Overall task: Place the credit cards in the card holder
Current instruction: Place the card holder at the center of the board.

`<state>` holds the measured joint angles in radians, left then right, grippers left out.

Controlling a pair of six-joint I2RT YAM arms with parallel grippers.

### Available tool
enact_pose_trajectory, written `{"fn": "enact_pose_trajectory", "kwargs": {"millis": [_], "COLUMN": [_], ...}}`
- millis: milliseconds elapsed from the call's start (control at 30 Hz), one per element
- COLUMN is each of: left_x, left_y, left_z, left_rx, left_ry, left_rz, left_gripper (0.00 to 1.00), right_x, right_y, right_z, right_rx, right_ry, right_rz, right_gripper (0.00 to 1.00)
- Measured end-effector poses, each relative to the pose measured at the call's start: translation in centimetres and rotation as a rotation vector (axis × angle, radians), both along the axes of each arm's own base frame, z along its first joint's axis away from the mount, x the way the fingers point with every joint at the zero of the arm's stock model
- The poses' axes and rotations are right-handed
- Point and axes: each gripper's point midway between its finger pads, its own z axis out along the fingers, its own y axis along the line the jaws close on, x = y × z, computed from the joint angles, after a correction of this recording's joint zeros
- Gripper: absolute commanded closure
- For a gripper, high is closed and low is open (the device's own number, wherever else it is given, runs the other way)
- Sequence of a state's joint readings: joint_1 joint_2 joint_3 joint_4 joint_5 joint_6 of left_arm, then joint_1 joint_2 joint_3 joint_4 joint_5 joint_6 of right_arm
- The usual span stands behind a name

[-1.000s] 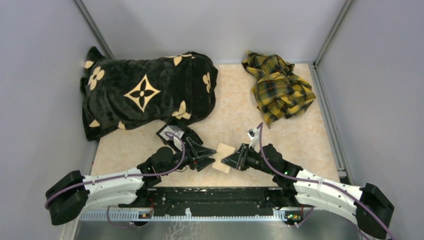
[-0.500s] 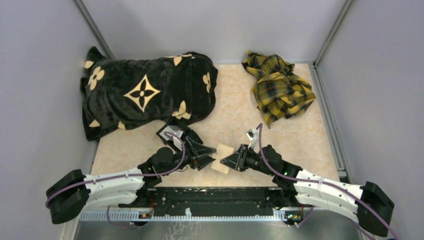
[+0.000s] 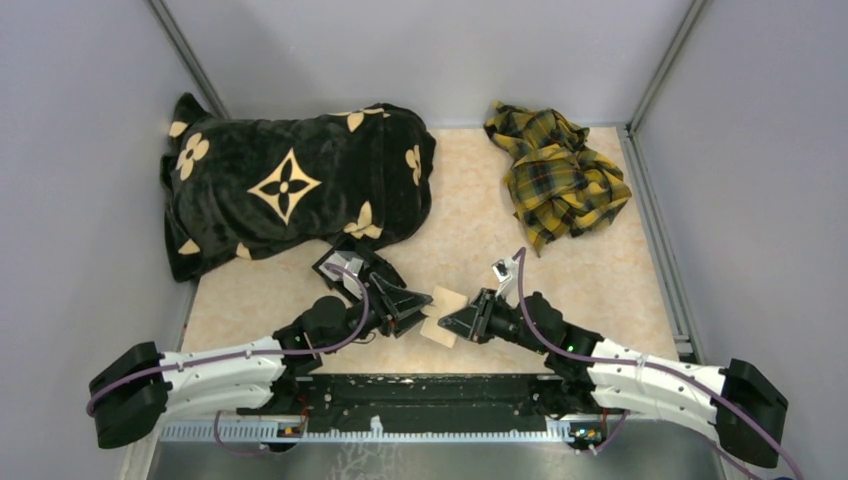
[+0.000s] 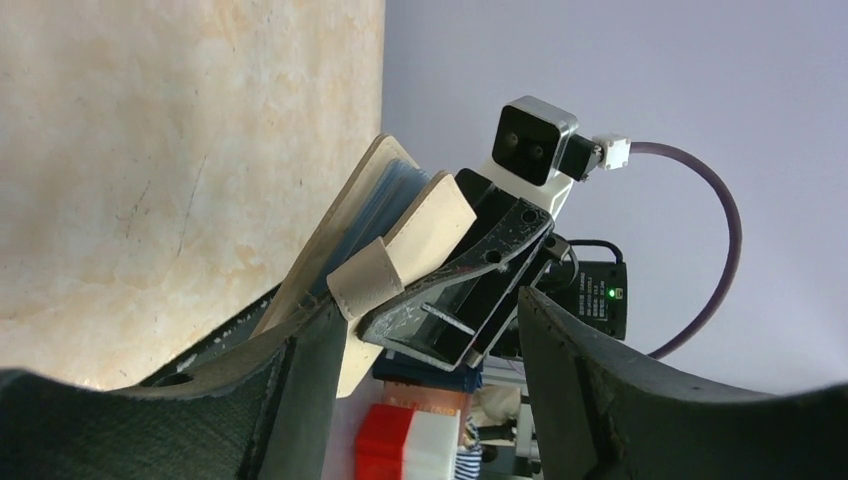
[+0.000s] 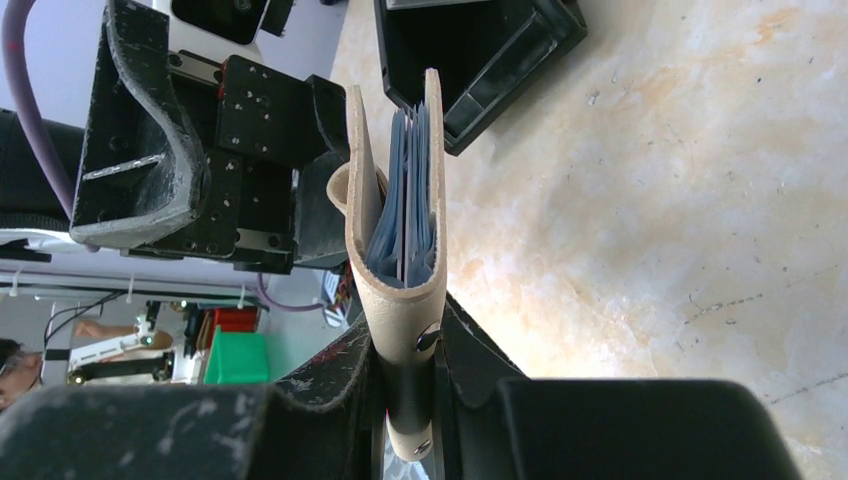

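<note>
The tan card holder (image 3: 446,318) is held off the table between the two arms. My right gripper (image 3: 452,322) is shut on its folded spine, as the right wrist view (image 5: 405,345) shows. The holder (image 5: 400,200) stands edge-on there, slightly spread, with several blue cards (image 5: 410,180) inside. My left gripper (image 3: 424,308) is open, jaws wide apart (image 4: 425,315), facing the holder's free edge. In the left wrist view the holder (image 4: 400,230) shows its small closing tab (image 4: 365,280) beside my left finger (image 4: 300,370), with blue card edges (image 4: 385,200) between the flaps.
A black tray (image 3: 340,268) lies behind the left gripper, partly hidden; it also shows in the right wrist view (image 5: 480,60). A black blanket with beige flowers (image 3: 290,185) lies at the back left, a yellow plaid cloth (image 3: 555,175) at the back right. Grey walls enclose the table.
My right gripper has shifted slightly left with the card holder, closer to the left gripper. The left arm has barely moved.
</note>
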<state>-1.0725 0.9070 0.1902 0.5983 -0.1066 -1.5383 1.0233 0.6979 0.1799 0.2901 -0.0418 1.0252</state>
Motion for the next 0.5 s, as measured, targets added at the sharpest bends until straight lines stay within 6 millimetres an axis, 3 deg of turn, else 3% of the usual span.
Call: {"fn": "enact_pose_trajectory", "kwargs": {"millis": [333,500], "left_x": [0.7,0.7], "left_y": [-0.9,-1.0], "left_z": [-0.4,1.0], "left_rx": [0.048,0.033], "left_ry": [-0.111,-0.192], "left_rz": [0.019,0.042], "left_gripper": [0.30,0.30], "right_x": [0.6,0.7], "right_y": [0.4,0.5], "right_z": [-1.1,-0.4], "right_rx": [-0.030,-0.003], "right_ry": [0.010,0.002], "right_rz": [-0.064,-0.079], "right_gripper": [1.00,1.00]}}
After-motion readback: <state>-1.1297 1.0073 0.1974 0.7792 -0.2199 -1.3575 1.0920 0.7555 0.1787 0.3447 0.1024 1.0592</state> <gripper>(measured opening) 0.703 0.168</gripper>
